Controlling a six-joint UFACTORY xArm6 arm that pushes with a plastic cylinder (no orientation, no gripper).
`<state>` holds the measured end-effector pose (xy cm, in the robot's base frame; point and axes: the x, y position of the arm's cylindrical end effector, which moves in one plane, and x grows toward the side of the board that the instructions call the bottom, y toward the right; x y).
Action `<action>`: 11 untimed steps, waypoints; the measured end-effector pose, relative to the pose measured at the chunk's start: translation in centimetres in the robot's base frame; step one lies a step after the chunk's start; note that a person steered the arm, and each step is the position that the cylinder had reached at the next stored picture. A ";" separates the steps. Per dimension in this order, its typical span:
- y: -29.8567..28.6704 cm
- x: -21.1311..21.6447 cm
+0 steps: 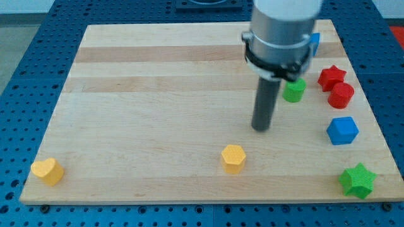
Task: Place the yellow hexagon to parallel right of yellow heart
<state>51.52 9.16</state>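
Wooden surface (158,75) seen from above and slightly in front, resting on a blue pegboard. Dark rod descending from a grey cylindrical arm near the view's top right; my tip (261,129) planted on bare wood, right of centre. No claw on this rig, so nothing to spread or pinch (just the plain rod end).

Yellow hexagon (233,158) below the tip and a little toward the view's left, near but not touching it. Yellow heart (48,171) far off in the view's bottom left corner, close to the board's edge. Well apart, these two, though already sitting at roughly similar heights in the view.

Clustered along the view's right: green cylinder (293,90) just beside the rod, red star (331,77), red cylinder (341,95), blue cube (342,130), green star (358,180), and a blue block (315,42) mostly hidden behind the arm.

Judgement on the step in hand: swing round to the hexagon's right-hand face, then push leftward in a straight line toward the heart. Best to contact the face centrally, since an off-centre push would likely spin or deflect the block. Stop short, leaving the hexagon level with the heart and just to its right, without nudging the heart off the edge.
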 end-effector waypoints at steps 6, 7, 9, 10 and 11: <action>-3.1 5.6; -4.7 5.4; -5.9 5.0; -8.3 5.0; -8.4 4.7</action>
